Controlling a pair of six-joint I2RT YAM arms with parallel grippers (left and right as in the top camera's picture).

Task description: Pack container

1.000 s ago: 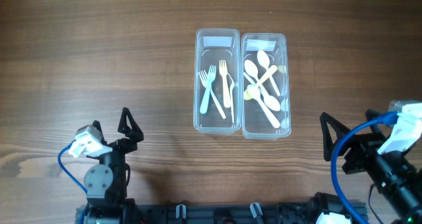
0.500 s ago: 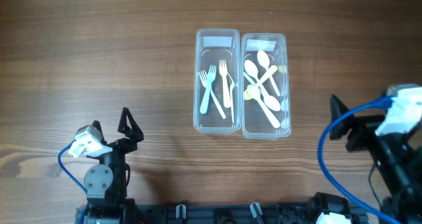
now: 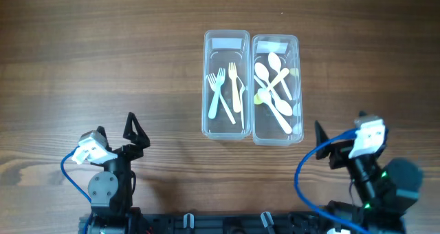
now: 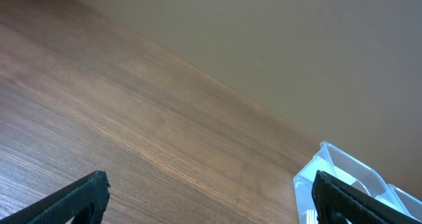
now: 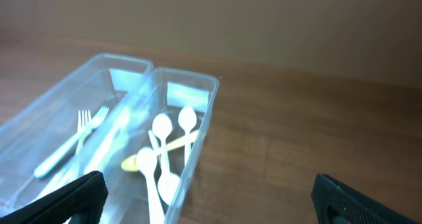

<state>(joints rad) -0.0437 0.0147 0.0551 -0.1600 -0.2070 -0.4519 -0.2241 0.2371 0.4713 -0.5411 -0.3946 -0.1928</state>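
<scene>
Two clear plastic containers stand side by side at the table's middle. The left container (image 3: 226, 84) holds white, light blue and pale yellow forks (image 3: 221, 93). The right container (image 3: 276, 88) holds several white spoons (image 3: 275, 89) and a yellow one. Both show in the right wrist view, forks (image 5: 69, 145) at left and spoons (image 5: 161, 151) at right. My left gripper (image 3: 132, 133) is open and empty at the near left; a container corner (image 4: 343, 171) shows in its wrist view. My right gripper (image 3: 328, 148) is open and empty, just right of and below the spoon container.
The wooden table (image 3: 103, 62) surrounds the containers. The arm bases and blue cables (image 3: 69, 172) sit along the near edge.
My right arm has swung left and toward the containers, from the far right edge to just below the spoon container's near right corner. The left arm has not moved.
</scene>
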